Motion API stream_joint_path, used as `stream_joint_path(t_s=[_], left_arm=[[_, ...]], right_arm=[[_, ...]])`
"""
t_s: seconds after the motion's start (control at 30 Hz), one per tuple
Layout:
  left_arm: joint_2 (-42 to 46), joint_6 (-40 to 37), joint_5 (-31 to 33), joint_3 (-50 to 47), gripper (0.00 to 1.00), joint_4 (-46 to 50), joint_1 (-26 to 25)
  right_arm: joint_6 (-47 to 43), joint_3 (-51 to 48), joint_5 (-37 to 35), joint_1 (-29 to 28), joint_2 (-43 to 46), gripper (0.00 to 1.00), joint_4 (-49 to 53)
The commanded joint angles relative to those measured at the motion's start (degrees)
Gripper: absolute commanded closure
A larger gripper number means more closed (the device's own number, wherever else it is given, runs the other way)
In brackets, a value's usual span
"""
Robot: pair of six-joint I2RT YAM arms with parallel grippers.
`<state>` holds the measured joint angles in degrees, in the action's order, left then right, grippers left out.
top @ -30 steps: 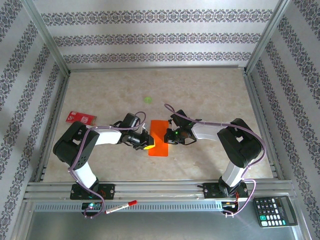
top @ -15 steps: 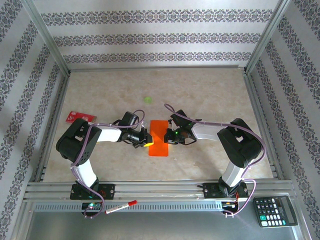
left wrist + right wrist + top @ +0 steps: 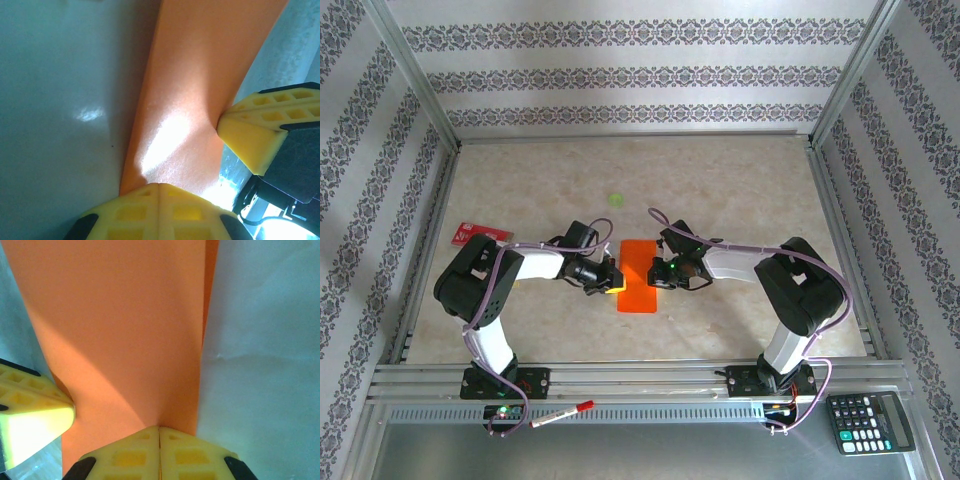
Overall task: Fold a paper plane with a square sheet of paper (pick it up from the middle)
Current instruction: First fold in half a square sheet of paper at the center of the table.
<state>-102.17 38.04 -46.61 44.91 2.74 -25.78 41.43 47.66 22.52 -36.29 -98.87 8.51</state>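
Note:
The orange paper (image 3: 638,276) lies at the table's middle as a narrow upright strip. My left gripper (image 3: 610,279) is at its left edge and my right gripper (image 3: 661,272) at its right edge. In the left wrist view the yellow fingertips (image 3: 158,186) are shut, seam tight, resting on the paper (image 3: 200,90) near its left edge, with the right arm's fingers (image 3: 260,135) opposite. In the right wrist view the gripper (image 3: 159,428) is also shut, tips on the paper (image 3: 120,325) close to its right edge, where a second layer's edge shows.
A small red card (image 3: 482,236) lies at the left and a tiny green spot (image 3: 615,199) behind the paper. A calculator (image 3: 870,420) and a red-capped pen (image 3: 560,413) rest on the near rail. Metal frame rails border the table.
My left gripper has slid a little toward the back along the paper's left edge, its elbow shifting too. The right gripper and the paper have stayed put.

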Motion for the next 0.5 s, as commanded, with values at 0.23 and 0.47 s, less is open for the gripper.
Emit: stream_joint_path(t_s=[0.23, 0.47], left_arm=[[-2.75, -9.53, 7.51, 3.55, 1.0, 18.62, 1.43], [-4.01, -12.87, 5.56, 5.97, 1.0, 17.93, 1.33]], right_arm=[[3.81, -3.61, -6.99, -2.37, -0.79, 0.92, 6.64], [7.26, -6.14, -5.45, -3.23, 2.96, 0.9, 3.81]])
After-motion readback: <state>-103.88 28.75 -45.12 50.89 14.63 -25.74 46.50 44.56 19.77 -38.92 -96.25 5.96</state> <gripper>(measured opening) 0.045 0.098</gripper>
